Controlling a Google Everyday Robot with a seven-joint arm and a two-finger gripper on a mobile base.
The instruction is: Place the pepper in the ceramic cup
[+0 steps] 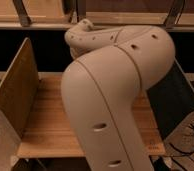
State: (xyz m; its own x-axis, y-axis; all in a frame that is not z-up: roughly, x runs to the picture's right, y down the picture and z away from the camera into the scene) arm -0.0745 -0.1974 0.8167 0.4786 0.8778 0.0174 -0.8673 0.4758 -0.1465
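My large cream arm (115,90) fills the middle of the camera view and blocks most of the wooden table (45,125). The gripper is not in view; it is hidden behind or beyond the arm. The pepper and the ceramic cup are both hidden or out of view.
A wooden side panel (17,90) stands at the table's left edge. A dark panel (177,102) stands at the right edge. A shelf rail (40,22) runs along the back. Cables (192,135) lie at the lower right off the table.
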